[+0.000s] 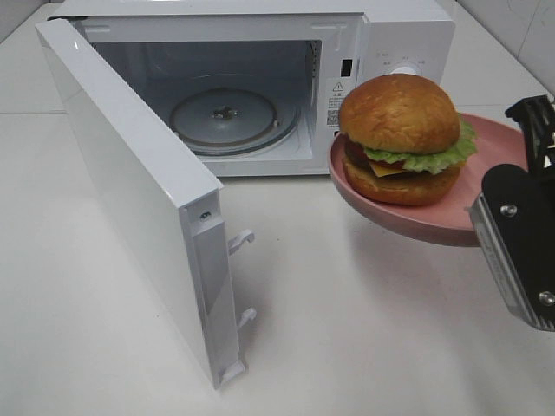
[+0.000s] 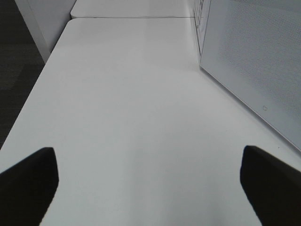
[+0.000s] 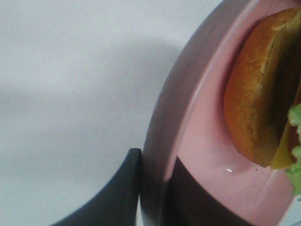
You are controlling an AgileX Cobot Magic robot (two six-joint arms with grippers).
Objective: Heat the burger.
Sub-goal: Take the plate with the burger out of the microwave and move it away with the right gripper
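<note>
The burger (image 1: pixel 401 139), with a golden-brown bun, green lettuce and yellow cheese, sits on a pink plate (image 1: pixel 416 224) held in the air just right of the microwave's opening. My right gripper (image 1: pixel 492 217) is shut on the plate's near right rim. In the right wrist view the right gripper (image 3: pixel 155 200) pinches the plate rim (image 3: pixel 162 141), one finger under it and one on top, with the burger (image 3: pixel 256 103) beyond. My left gripper (image 2: pixel 150 188) is open over the bare table, holding nothing. It does not show in the exterior high view.
The white microwave (image 1: pixel 408 35) stands at the back with its door (image 1: pixel 130 173) swung wide open to the left. A glass turntable (image 1: pixel 227 117) lies inside. The door's panel (image 2: pixel 254 61) is beside my left gripper. The table edge (image 2: pixel 28 108) drops to a dark floor.
</note>
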